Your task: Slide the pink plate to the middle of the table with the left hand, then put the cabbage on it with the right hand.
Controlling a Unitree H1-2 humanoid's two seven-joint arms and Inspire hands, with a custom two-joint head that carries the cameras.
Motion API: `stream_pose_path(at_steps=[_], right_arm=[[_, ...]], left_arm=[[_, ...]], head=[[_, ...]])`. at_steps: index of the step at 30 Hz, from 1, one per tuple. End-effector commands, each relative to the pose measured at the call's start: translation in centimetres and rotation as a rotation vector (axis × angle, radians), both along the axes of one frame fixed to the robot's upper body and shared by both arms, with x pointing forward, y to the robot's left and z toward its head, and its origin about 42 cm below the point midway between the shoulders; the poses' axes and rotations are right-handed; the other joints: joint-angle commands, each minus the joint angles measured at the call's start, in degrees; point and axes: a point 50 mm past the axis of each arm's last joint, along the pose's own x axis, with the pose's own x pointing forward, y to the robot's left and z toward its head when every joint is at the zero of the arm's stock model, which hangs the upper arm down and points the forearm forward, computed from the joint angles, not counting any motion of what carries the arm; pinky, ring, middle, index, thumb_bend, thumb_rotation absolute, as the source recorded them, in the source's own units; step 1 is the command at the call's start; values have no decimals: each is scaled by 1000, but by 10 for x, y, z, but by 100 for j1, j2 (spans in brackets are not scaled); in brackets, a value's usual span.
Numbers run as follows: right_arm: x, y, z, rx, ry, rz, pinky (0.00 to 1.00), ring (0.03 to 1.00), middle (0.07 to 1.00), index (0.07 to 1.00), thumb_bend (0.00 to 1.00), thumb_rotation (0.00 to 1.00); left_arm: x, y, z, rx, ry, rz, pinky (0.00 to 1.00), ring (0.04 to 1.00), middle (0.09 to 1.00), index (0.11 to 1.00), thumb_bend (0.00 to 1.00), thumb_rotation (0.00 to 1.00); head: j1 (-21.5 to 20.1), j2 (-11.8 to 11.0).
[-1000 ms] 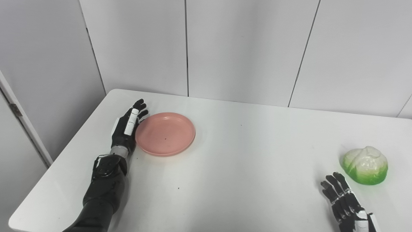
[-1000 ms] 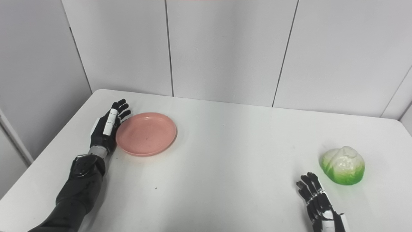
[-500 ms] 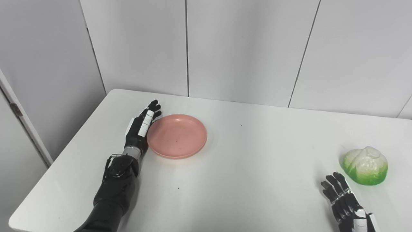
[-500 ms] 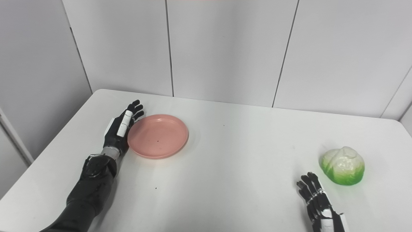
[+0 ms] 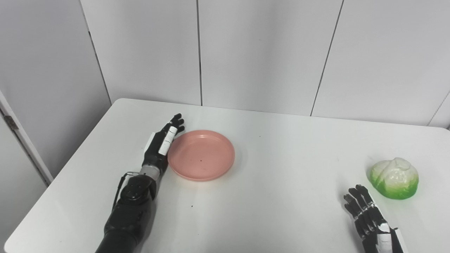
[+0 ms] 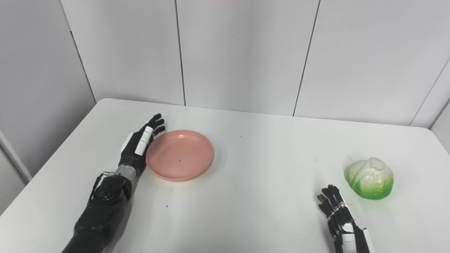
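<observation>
Left hand (image 5: pixel 162 143): fingers straight and slightly apart, gripping nothing; its edge is pressed flat against the left rim of the pink plate (image 5: pixel 201 155).
Pink plate: left of frame centre on the white table (image 5: pixel 274 196), lying flat and empty (short of the middle, by my judgement).
Right hand (image 5: pixel 369 219): lower right of frame, fingers spread, holding nothing, just short of the cabbage (image 5: pixel 393 178).
Cabbage: right edge of frame, resting on the table, well apart from the plate.
Step in hand: the sideways push, judged part done.
Risk one: with contact only at the rim, an off-centre push could spin the plate or let it slip past the fingertips.
Risk two: a plate stopped short lengthens the right hand's carry.
</observation>
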Motion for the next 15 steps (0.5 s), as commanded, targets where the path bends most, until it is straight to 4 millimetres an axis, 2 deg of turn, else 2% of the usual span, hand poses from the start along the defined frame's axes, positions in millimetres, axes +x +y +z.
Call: stream_pose_path(at_steps=[1,9,15], right_arm=[[-7,7,-11,4,88,18,950,910,919,921,920,980],[-7,9,-9,2,87,18,951,907,916,920,920,977],[-7,13,-5,2,90,19,961,909,917,922,921,978]], left_arm=[[-4,-37,-7,-22,56,-102,824,911,919,876,895,875],[-16,-63,4,-27,58,-145,863,930,939,888,879,879],[-25,-81,8,-12,68,-134,826,923,928,873,843,881]], head=[[-24,14],[-123,75],[-213,119]])
